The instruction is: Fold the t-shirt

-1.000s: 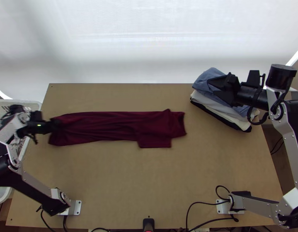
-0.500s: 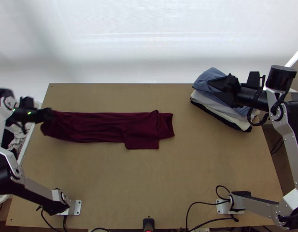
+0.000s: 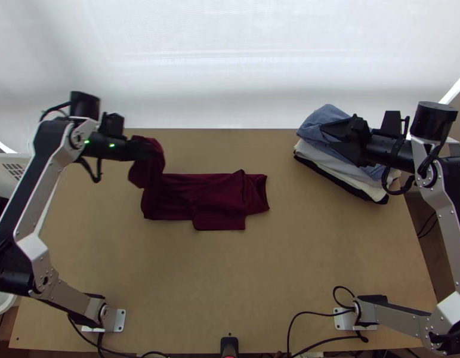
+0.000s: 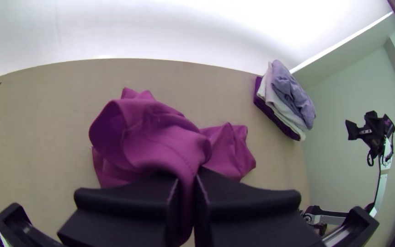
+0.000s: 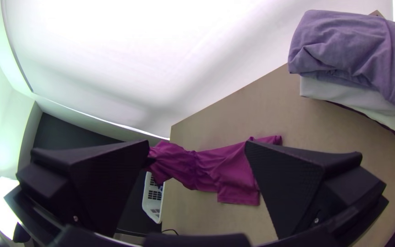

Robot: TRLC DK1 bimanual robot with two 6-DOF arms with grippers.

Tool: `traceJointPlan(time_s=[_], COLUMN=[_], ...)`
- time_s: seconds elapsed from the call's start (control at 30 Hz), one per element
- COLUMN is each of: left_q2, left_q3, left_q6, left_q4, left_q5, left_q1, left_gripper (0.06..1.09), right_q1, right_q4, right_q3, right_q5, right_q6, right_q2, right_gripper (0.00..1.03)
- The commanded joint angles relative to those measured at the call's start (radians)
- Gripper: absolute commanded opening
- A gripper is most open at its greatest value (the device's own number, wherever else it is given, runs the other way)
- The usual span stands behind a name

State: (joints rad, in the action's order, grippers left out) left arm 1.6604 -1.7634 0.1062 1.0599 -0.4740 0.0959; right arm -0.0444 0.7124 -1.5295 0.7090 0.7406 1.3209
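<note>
the left gripper [image 3: 144,150] is lifting the maroon t-shirt [image 3: 221,194] end, carrying it inward from the worktop [image 3: 289,274]'s left edge.

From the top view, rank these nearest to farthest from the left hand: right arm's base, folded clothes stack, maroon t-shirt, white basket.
1. Maroon t-shirt, gripped by the left hand.
2. White basket, off to the left.
3. Folded clothes stack, far right side.
4. Right arm's base, near right side.

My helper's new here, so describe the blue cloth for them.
On the wooden table, look to the far right corner for a stack of cloths. The blue cloth lies rumpled on top; the layers beneath it are pale or dark.
</note>
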Motion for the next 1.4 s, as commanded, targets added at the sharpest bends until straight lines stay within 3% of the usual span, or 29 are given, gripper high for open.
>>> traceJointPlan(time_s=[0.0, 0.3, 0.87, 0.9, 0.93, 1.0, 1.03, 1.37], left_q2=[0.055, 0.159, 0.354, 0.368, 0.380, 0.391, 0.397, 0.349], left_q3=[-0.076, -0.150, -0.297, -0.309, -0.321, -0.337, -0.354, -0.473], left_q6=[0.078, 0.132, 0.217, 0.224, 0.227, 0.222, 0.219, 0.251], left_q4=[0.005, -0.008, -0.035, -0.035, -0.035, -0.031, -0.031, -0.049], left_q5=[0.017, 0.077, 0.106, 0.115, 0.117, 0.117, 0.117, 0.115], left_q1=[0.070, 0.229, 0.423, 0.432, 0.442, 0.469, 0.476, 0.456], left_gripper=[0.10, 0.10, 0.10, 0.16, 0.34, 0.97, 1.05, 1.05], right_q1=[0.011, 0.012, 0.021, 0.021, 0.023, 0.026, 0.026, -0.069], right_q4=[-0.013, -0.025, -0.028, -0.028, -0.028, -0.028, -0.028, -0.073], right_q3=[0.005, 0.003, 0.003, 0.003, 0.003, 0.003, 0.006, 0.143], right_q5=[0.014, 0.014, 0.014, 0.012, 0.012, 0.014, 0.014, -0.026], right_q6=[0.017, 0.026, 0.025, 0.025, 0.025, 0.026, 0.025, 0.017], right_q2=[-0.026, -0.025, -0.022, -0.022, -0.022, -0.022, -0.022, -0.032], right_gripper=[0.98, 0.98, 0.98, 0.98, 0.98, 0.98, 0.98, 0.98])
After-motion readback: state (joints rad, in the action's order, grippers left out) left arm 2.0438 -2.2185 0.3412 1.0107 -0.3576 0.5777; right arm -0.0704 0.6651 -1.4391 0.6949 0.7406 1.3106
